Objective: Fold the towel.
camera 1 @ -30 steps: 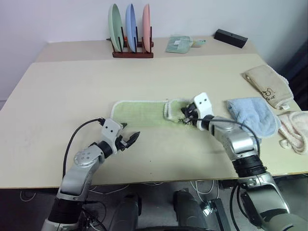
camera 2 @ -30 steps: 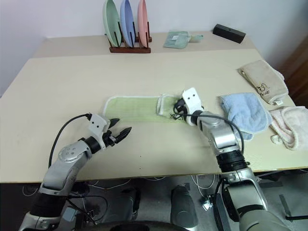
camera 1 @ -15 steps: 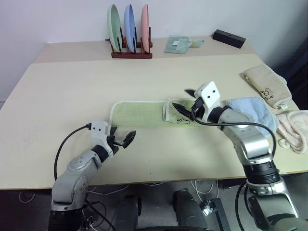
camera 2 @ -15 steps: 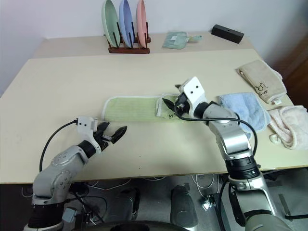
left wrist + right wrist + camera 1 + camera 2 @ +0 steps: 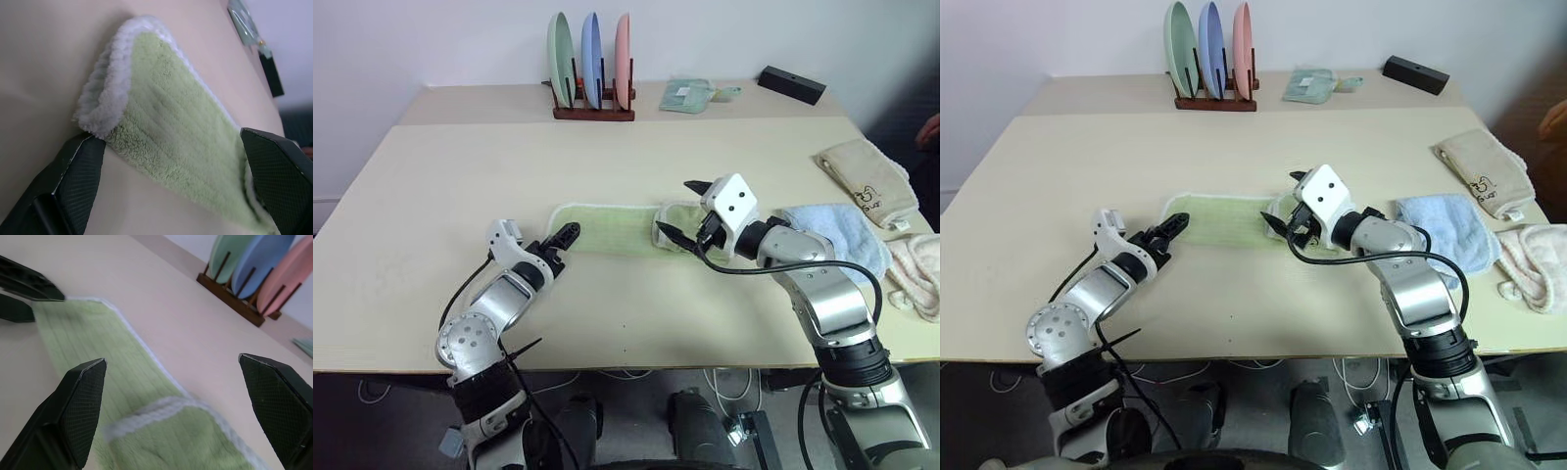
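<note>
We log the towel (image 5: 607, 227) lying flat mid-worktop (image 5: 431, 196), its right end folded over, with our left gripper (image 5: 564, 238) spread apart at its left end and our right gripper (image 5: 683, 209) spread apart, empty, above the fold.

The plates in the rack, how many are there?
3, all upright in the rack at the table's far side: the green plate on the left, the blue plate in the middle, the pink plate on the right.

3 plates (image 5: 591, 51) in wooden rack (image 5: 593, 112)
</note>
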You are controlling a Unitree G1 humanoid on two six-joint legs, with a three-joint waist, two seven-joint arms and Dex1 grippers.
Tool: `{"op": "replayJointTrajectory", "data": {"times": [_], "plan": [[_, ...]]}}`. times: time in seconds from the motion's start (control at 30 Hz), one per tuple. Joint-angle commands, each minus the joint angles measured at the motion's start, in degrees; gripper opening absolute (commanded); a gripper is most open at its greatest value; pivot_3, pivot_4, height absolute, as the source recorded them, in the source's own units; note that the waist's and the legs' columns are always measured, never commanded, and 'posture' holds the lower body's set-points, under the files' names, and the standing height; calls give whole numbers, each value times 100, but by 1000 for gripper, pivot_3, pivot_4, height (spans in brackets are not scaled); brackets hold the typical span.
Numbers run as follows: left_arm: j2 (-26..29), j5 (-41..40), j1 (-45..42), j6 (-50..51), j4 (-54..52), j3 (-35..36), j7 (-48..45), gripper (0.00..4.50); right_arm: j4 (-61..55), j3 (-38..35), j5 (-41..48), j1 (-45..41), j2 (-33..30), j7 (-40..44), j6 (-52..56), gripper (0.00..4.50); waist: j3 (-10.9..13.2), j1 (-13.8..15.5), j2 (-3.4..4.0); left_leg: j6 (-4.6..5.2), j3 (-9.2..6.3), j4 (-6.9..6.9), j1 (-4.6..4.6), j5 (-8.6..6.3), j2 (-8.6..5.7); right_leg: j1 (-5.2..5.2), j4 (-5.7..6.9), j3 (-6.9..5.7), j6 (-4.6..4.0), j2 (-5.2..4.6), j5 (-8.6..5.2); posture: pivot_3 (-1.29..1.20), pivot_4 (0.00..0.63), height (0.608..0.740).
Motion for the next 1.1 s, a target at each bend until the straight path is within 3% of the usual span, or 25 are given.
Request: {"op": "replayJointTrajectory", "data": {"times": [0.03, 0.17, 0.23, 0.4, 0.53, 0.67, 0.87, 1.1], "plan": [[-63, 113, 61, -293, 517, 243, 579, 3138, -323, 33, -86, 71, 21, -39, -90, 4500, 0, 3, -1, 0, 0, -1, 4, 0, 0, 6, -4, 0, 0, 0, 0, 0, 150, 740], [-66, -67, 24, -624, 546, 304, 766, 926, -364, 41, -134, 147, 7, -34, -79, 4500, 0, -1, -1, -1, 0, -3, 5, 0, 0, 8, -11, 0, -1, 0, -1, 0, 150, 740], [4, -112, 23, -798, 537, 279, 721, 53, -403, 62, -157, 204, 7, -30, -71, 4500, 1, -1, -2, -1, 0, -3, 3, 0, 0, 6, -11, 0, -1, 0, 0, 0, 150, 740], [432, -155, 102, -1189, 296, 26, 156, 53, -516, 133, -210, 294, 15, -31, -20, 4500, 4, -42, -7, -2, 1, -8, -14, 0, 1, -15, -15, 0, -1, 0, 0, 0, 150, 740], [1723, 51, 173, -1677, 129, 67, -992, 53, -579, 139, -226, 342, -2, -26, 37, 4500, 17, -49, -29, -8, 1, -13, -47, 4, 2, -61, 0, 1, -1, 2, 1, 0, 150, 740], [2578, 276, 161, -1828, 57, -460, -1947, 53, -525, 151, -240, 342, -27, 13, 14, 4500, 17, -1, -29, -10, 3, -15, -51, 4, 1, -62, -2, 2, -2, 0, 0, 0, 150, 740], [3223, 722, -18, -1835, -400, -2138, -3515, 53, -379, 217, -273, 288, -2, 22, -42, 4500, 19, 7, -32, -9, 3, -12, -51, 4, -2, -32, -51, 0, -26, -2, -3, 0, 150, 740], [3445, 2059, -478, -2370, -506, -4474, -4814, 53, -389, 220, -328, 405, 17, -29, -13, 4500, 21, -54, -29, -8, 5, -29, -49, 4, 1, -43, -50, 1, -17, 0, 1, 0, 150, 740]]}}
